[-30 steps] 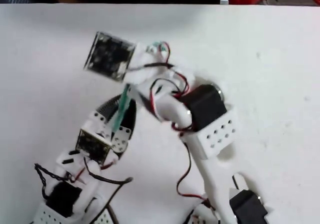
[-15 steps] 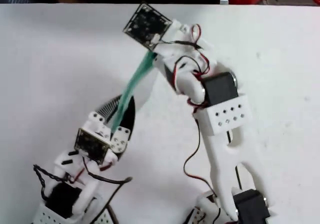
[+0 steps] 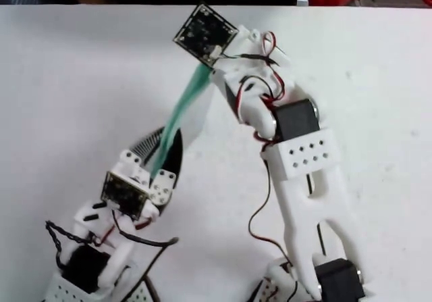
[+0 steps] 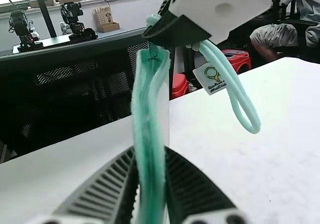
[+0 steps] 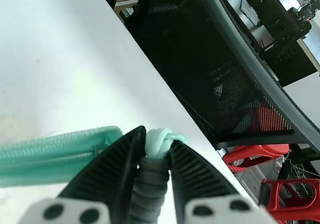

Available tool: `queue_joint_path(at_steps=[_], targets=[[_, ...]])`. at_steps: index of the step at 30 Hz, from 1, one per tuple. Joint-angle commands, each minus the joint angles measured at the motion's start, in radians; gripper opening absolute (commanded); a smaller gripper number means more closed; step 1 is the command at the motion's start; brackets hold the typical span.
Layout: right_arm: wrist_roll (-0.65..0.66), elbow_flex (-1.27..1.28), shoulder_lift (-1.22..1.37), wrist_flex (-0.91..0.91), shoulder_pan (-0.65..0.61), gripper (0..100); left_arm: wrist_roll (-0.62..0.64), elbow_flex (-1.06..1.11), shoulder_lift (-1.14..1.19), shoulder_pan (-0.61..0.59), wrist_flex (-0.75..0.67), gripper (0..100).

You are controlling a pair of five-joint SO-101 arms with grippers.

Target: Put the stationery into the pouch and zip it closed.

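step: zip shut | pouch (image 3: 179,111): stretched above the table (image 3: 81,79) middle | left gripper (image 4: 150,176): pinching near end | right gripper (image 5: 154,146): pinching zip loop (image 4: 243,108), far end | tip: keep it tight, pull straight

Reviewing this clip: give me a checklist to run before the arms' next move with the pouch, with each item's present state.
1. Left gripper shut on one end of the pouch: ok.
2. Right gripper shut on the pull cord at the other end: ok.
3. Pouch stretched straight between the two grippers, above the table: ok.
4. Zip closed along the stretch that the left wrist view shows: ok.
5. Stationery inside the pouch: cannot tell.
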Motion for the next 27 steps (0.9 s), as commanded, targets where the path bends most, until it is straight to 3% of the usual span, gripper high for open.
queue_joint_path(at_steps=[1, 5, 12, 19, 27], targets=[[-0.137, -0.029, -0.044, -0.008, 0.087, 5.0, 0.017, -0.008, 0.010, -0.007, 0.011, 2], [-0.430, -0.157, -0.160, 0.268, 0.010, 29.4, 0.017, -0.006, 0.010, -0.007, 0.002, 2], [-0.902, -0.425, -0.226, 0.662, -0.272, 31.8, 0.017, -0.006, 0.010, -0.007, 0.006, 2], [-1.149, -0.470, -0.064, 0.674, -0.426, 31.7, 0.017, 0.005, 0.010, -0.007, 0.028, 2], [-1.295, -0.470, 0.139, 0.581, -0.406, 31.6, 0.011, 0.006, 0.010, -0.007, 0.029, 2]])
